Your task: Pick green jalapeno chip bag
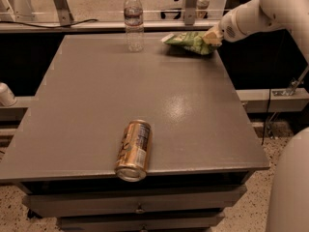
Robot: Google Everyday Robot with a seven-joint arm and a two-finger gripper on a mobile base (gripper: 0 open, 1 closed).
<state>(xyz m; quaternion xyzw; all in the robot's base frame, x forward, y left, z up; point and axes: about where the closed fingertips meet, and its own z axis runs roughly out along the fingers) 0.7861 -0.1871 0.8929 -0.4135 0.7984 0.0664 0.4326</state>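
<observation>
While lying left–right at the far right corner of the table point(145, 91), the bag point(186, 41) has its right end pinched in the gripper point(211, 35); the bottle point(133, 21) stands upright near it, and the can point(133, 150) lies on its side at the front edge.

Wrinkly green chip bag point(186, 41), far right, touching the tool point(211, 36).

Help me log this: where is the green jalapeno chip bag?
Camera view: the green jalapeno chip bag is at the table's far right corner, right of the water bottle, the gripper at its right end.
</observation>
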